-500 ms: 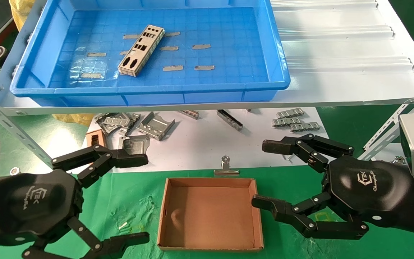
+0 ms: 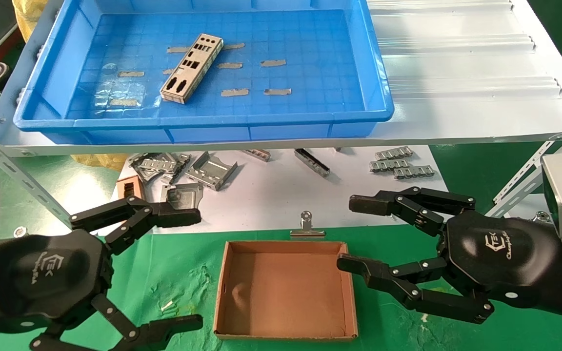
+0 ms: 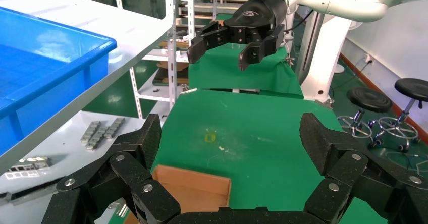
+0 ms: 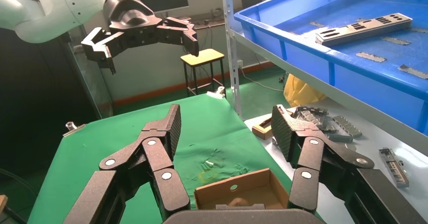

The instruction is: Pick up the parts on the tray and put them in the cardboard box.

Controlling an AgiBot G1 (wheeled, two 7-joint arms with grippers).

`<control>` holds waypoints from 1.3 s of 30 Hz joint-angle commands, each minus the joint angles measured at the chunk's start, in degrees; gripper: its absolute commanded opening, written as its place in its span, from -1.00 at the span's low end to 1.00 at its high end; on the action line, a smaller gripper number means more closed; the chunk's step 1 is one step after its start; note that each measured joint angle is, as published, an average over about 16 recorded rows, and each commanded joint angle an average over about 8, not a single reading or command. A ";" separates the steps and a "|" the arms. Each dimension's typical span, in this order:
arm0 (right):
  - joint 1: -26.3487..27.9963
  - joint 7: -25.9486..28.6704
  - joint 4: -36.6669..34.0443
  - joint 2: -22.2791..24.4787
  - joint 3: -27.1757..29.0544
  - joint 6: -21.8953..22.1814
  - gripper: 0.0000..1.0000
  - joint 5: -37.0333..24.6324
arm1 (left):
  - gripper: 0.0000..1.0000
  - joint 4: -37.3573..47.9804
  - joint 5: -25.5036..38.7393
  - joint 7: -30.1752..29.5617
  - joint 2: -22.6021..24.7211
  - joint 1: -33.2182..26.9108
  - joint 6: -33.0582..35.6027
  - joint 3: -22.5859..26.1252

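Both grippers' fingers (image 2: 366,204) wide, empty

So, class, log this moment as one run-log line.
part: in tray | cardboard box: empty | left gripper: open, low | right gripper: open, beside box

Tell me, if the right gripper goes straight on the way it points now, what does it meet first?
Probably nothing soon. The open right gripper points across the cardboard box, above its near wall, toward the left gripper far beyond; depth is uncertain.

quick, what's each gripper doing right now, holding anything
Left gripper: open, empty, left of the cardboard box.
Right gripper: open, empty, at the box's right wall.
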 commanded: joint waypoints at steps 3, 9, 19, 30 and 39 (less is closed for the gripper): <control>0.00 0.00 0.00 0.00 0.00 0.00 1.00 0.00 | 1.00 0.00 0.00 0.00 0.00 0.00 0.00 0.00; 0.00 0.00 0.00 0.00 0.00 0.00 1.00 0.00 | 1.00 0.00 0.00 0.00 0.00 0.00 0.00 0.00; 0.00 0.00 0.00 0.00 0.00 0.00 1.00 0.00 | 1.00 0.00 0.00 0.00 0.00 0.00 0.00 0.00; 0.00 0.00 0.00 0.00 0.00 0.00 1.00 0.00 | 1.00 0.00 0.00 0.00 0.00 0.00 0.00 0.00; 0.00 0.00 0.00 0.00 0.00 0.00 1.00 0.00 | 1.00 0.00 0.00 0.00 0.00 0.00 0.00 0.00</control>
